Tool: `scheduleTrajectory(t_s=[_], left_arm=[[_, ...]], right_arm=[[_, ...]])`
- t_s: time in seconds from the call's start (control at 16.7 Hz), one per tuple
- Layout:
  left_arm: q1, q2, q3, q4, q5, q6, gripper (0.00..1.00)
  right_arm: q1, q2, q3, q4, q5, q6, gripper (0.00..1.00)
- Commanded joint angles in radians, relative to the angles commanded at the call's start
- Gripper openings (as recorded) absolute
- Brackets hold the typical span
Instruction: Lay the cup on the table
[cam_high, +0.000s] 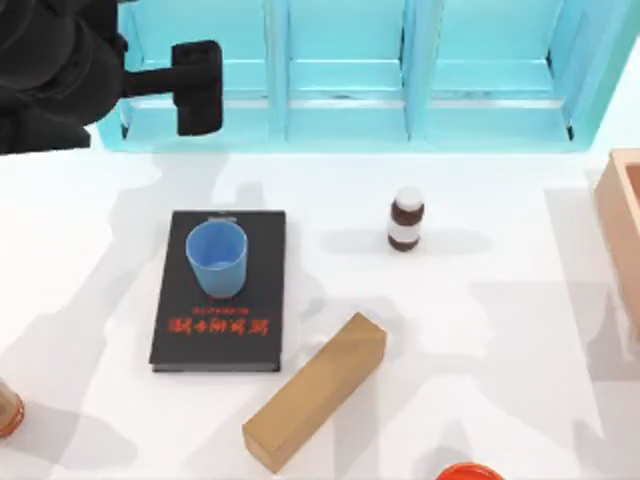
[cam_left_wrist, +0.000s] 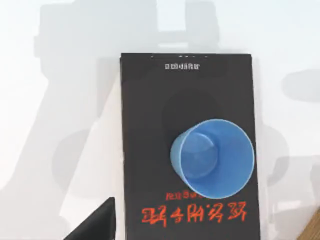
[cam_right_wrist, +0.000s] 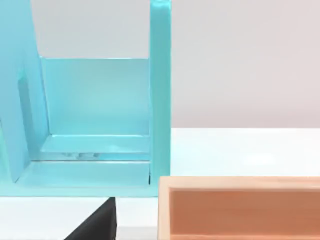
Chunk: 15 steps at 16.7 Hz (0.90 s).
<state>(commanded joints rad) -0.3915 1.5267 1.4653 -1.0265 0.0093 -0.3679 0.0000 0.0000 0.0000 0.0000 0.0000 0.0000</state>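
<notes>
Light-blue plastic cup stands upright, mouth up, on the black book, not on the white surface. Left claw hangs beyond the book's far edge, nearer arm; finger spread: cannot tell. Right arm parked.

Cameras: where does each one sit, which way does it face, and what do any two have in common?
Top view: above the table, looking down; the left arm and left gripper show at upper left by the turquoise shelf.
Left wrist view: on the left arm, looking down on the cup standing upright on the black book; a dark gripper part shows.
Right wrist view: on the right arm, facing the shelf and a wooden box.
Top and left wrist views share cup and book.
</notes>
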Motion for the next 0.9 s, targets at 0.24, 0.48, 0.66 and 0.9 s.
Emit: scheduleTrajectory(t_s=[0.24, 0.48, 0.66, 0.9], left_arm=[[-0.082, 0.343, 0.313, -0.226, -0.001, -0.076, 1.0], [-0.131, 0.542, 0.483, -0.378, -0.007, -0.125, 1.0], [-0.142, 0.583, 0.515, -0.414, -0.01, -0.136, 1.0], [-0.137, 0.581, 0.512, -0.412, -0.009, -0.135, 1.0]], right_arm=[[0.0, 0.0, 0.0, 0.0, 0.0, 0.0, 1.0], [0.0, 0.0, 0.0, 0.0, 0.0, 0.0, 1.0], [0.0, 0.0, 0.0, 0.0, 0.0, 0.0, 1.0], [0.0, 0.0, 0.0, 0.0, 0.0, 0.0, 1.0]])
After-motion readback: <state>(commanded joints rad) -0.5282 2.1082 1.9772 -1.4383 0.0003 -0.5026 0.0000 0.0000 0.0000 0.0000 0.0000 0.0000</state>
